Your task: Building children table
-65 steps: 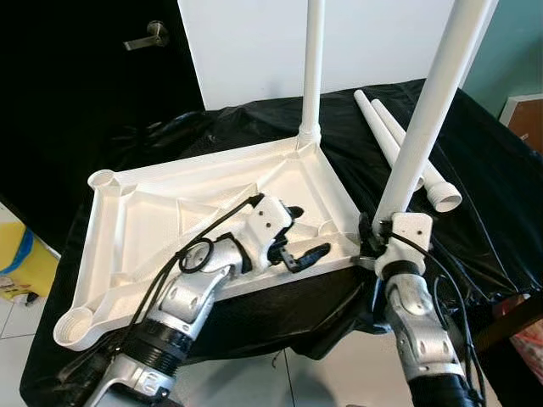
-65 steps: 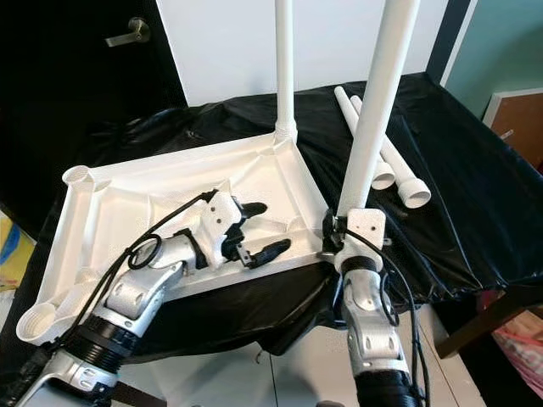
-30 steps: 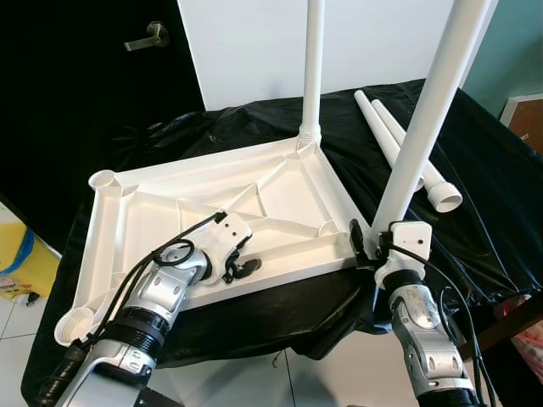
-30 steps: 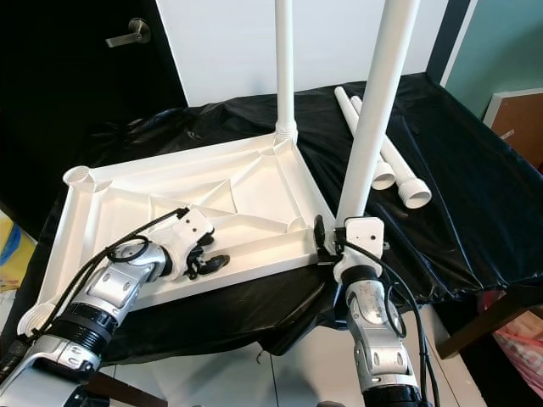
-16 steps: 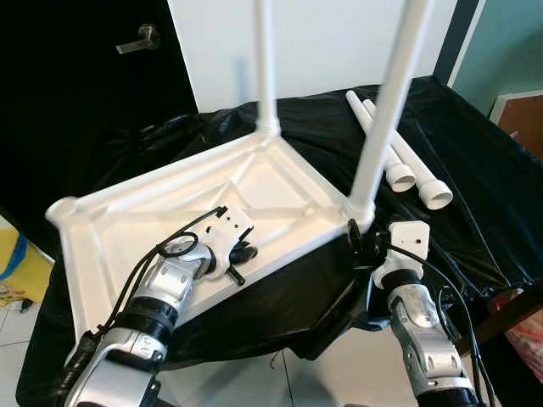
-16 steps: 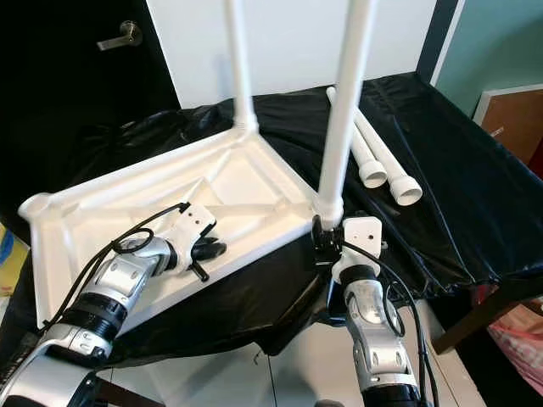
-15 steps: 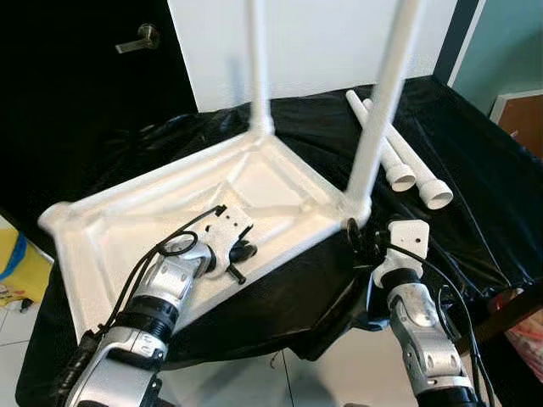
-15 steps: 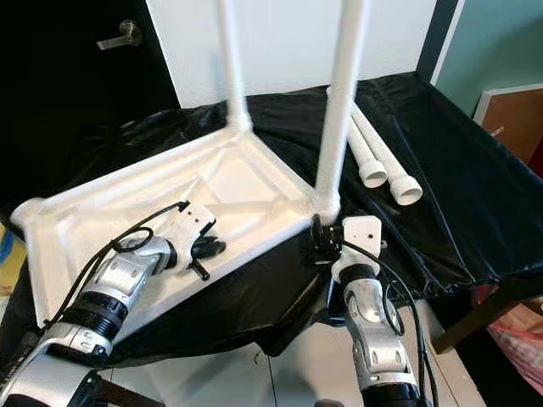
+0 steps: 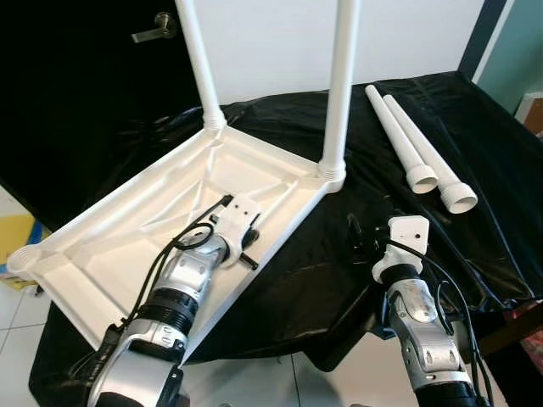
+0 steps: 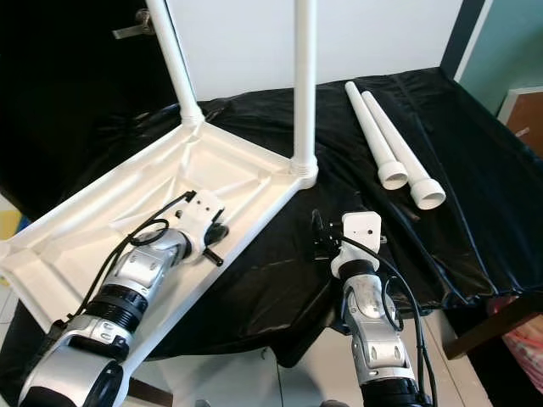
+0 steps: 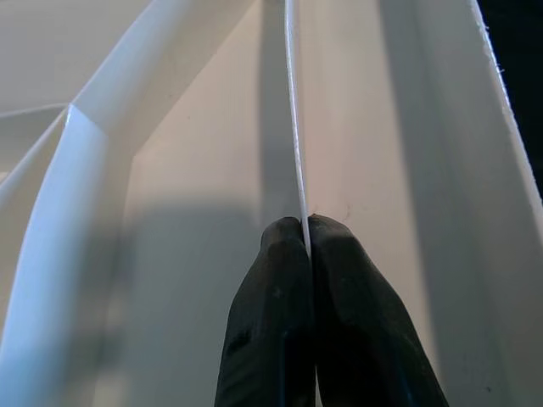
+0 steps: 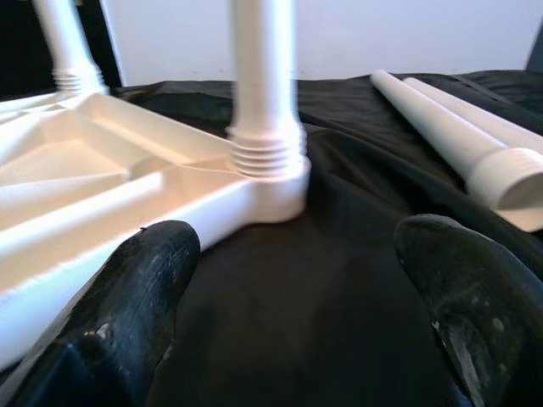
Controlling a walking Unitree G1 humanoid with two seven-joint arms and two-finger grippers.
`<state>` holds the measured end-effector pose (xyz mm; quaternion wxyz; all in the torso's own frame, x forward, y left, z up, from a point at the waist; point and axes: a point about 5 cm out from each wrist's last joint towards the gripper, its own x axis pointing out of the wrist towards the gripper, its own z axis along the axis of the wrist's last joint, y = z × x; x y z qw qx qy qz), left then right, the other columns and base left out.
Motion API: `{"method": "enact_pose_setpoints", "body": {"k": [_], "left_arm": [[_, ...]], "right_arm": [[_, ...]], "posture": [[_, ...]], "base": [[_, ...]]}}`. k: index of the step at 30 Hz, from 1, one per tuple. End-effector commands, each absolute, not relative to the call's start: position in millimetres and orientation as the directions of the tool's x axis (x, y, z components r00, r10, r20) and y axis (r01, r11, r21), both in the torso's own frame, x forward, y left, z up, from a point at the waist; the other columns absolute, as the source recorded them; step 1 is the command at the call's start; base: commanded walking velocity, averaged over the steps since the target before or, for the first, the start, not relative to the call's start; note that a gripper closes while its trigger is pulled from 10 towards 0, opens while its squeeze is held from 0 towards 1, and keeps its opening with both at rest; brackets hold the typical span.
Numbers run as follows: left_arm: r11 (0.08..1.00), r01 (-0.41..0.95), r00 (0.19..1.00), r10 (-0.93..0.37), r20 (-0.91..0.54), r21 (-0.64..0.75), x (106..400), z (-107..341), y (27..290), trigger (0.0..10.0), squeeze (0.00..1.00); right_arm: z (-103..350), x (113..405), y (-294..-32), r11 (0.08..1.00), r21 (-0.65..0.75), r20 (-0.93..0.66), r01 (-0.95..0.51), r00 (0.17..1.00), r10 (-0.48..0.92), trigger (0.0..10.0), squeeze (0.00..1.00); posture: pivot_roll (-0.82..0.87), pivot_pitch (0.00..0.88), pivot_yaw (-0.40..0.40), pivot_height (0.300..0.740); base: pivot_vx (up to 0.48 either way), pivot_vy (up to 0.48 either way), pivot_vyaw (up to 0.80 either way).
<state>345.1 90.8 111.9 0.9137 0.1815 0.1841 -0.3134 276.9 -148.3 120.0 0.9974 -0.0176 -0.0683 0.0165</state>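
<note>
The left gripper [image 11: 307, 246] is clenched on a thin rib of the upturned white tabletop [image 9: 127, 229], near its long front rim. The right gripper [image 12: 297, 288] hangs released over the black cloth [image 10: 475, 161], just short of the corner socket holding one screwed-in leg [image 10: 304, 76]; a second leg [image 9: 195, 59] stands upright at the far corner. Two loose legs [image 10: 394, 144] lie side by side on the cloth, well apart to the right. The tabletop's left corner [image 9: 21, 254] overhangs the cloth's edge. Behind are a white wall [image 9: 271, 42], a dark door with a lever handle [image 9: 157, 25], and tiled floor [image 9: 17, 356] below.
</note>
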Motion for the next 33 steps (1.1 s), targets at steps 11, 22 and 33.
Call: {"method": "enact_pose_setpoints", "body": {"k": [11, 22, 33], "left_arm": [[0.748, 0.600, 0.800, -0.550, -0.241, 0.284, 347.2, 144.2, 74.4, 10.0, 0.00], [0.782, 0.487, 0.873, -0.446, -0.196, 0.389, 352.2, 174.2, 134.6, 10.0, 0.00], [0.730, 0.314, 0.946, -0.187, -0.264, 0.607, 342.3, 173.3, 212.7, 10.0, 0.00]], "right_arm": [[117.4, 276.7, -145.1, 0.999, -0.026, 0.137, -0.020, 0.990, 0.024, 10.0, 0.00], [116.3, 280.8, -140.5, 0.999, -0.031, 0.125, -0.036, 0.991, 0.040, 10.0, 0.00], [120.6, 295.1, -135.1, 0.996, -0.063, 0.108, -0.063, 0.992, 0.069, 10.0, 0.00]], "posture": [[-0.17, 0.000, 0.086, 0.740], [-0.15, 0.000, 0.076, 0.740], [-0.12, 0.000, 0.079, 0.740]], "base": [[0.000, 0.000, 0.00], [0.000, 0.000, 0.00], [0.000, 0.000, 0.00]]}}
